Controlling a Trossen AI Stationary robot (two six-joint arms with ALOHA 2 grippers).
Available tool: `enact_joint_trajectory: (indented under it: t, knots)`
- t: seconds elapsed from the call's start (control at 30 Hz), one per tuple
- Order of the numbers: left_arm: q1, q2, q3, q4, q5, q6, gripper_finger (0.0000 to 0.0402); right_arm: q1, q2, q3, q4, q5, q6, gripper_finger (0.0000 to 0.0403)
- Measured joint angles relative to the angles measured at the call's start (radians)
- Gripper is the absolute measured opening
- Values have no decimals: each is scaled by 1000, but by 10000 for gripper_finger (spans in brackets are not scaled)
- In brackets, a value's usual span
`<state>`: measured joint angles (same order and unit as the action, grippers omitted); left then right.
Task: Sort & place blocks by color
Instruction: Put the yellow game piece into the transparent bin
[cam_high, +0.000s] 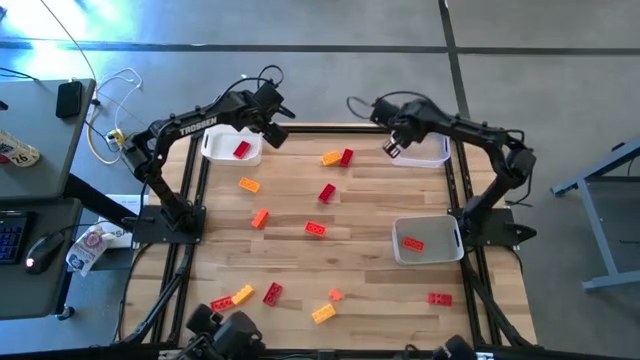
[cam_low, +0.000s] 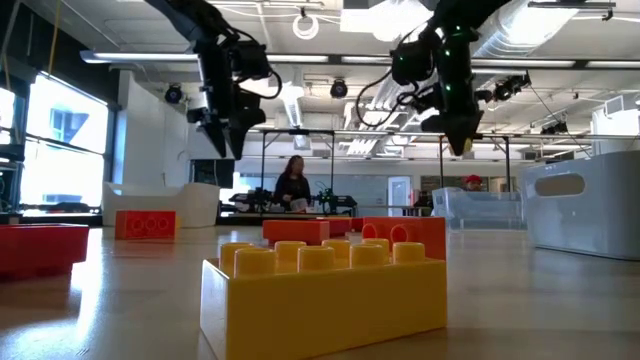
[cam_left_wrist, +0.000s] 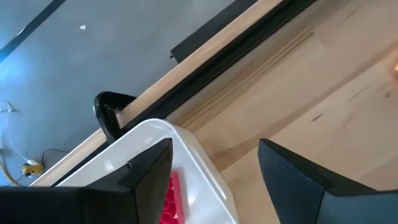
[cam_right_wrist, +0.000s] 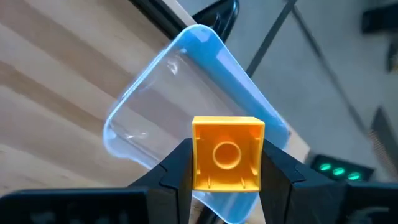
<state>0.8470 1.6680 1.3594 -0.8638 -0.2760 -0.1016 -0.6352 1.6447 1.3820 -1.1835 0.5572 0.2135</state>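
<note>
Right gripper (cam_right_wrist: 227, 180): I see it clenched on one yellow brick (cam_right_wrist: 227, 152), above the clear tray (cam_high: 425, 150).
Left gripper (cam_high: 277, 128): released, empty, beside a white tray (cam_high: 215, 150) with one red brick (cam_high: 241, 149).
Trays: I count three.

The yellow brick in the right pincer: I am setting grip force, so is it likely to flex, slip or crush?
The yellow brick looks like hollow moulded plastic, so probably stiff and light. Its flat sides sit squarely between the right pincer fingers, so slipping seems unlikely. The thin walls might give under a hard squeeze.
</note>
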Motion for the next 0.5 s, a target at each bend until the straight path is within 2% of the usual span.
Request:
enact_joint_trajectory:
  t: [0.4,0.5]
  knots:
    - [-31,0,0,4,5,75,223,-209,1,-121,183,-348,-71,109]
    - [-41,0,0,-26,25,70,223,-237,1,-171,239,-401,-87,109]
